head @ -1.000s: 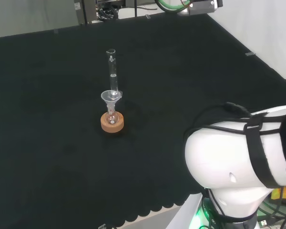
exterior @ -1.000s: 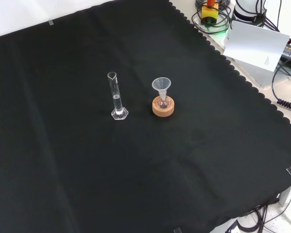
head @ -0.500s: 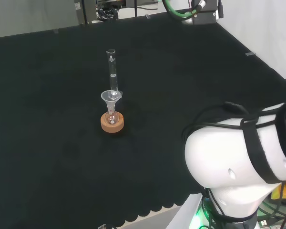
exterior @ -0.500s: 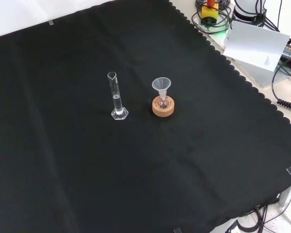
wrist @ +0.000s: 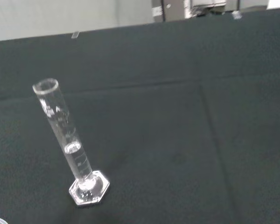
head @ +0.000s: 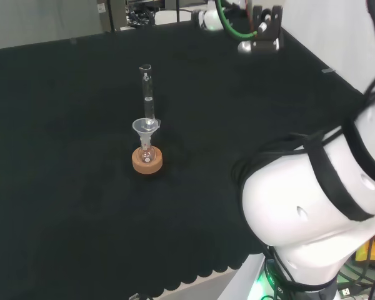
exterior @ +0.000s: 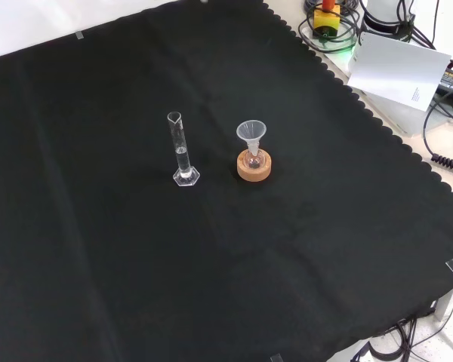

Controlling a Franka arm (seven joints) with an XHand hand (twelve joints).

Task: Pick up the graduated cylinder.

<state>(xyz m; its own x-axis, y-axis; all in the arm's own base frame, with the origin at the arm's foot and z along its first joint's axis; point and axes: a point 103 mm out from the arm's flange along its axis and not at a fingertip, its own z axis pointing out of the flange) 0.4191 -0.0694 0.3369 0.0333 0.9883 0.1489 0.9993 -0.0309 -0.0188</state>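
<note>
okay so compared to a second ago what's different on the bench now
In the head view the arm's big white link at the right has swung upward, and the hand at the top has come lower and further into view. Nothing was taken hold of. The graduated cylinder, the funnel and the cork ring stand where they did.

One clear graduated cylinder (exterior: 182, 149) stands upright on the black cloth (exterior: 98, 249), just beside one cork ring stand (exterior: 254, 167). That stand carries one small flask (exterior: 254, 159), and one clear funnel (exterior: 251, 134) sits in the flask's neck. Four pieces in all, grouped around the cork ring.
</note>
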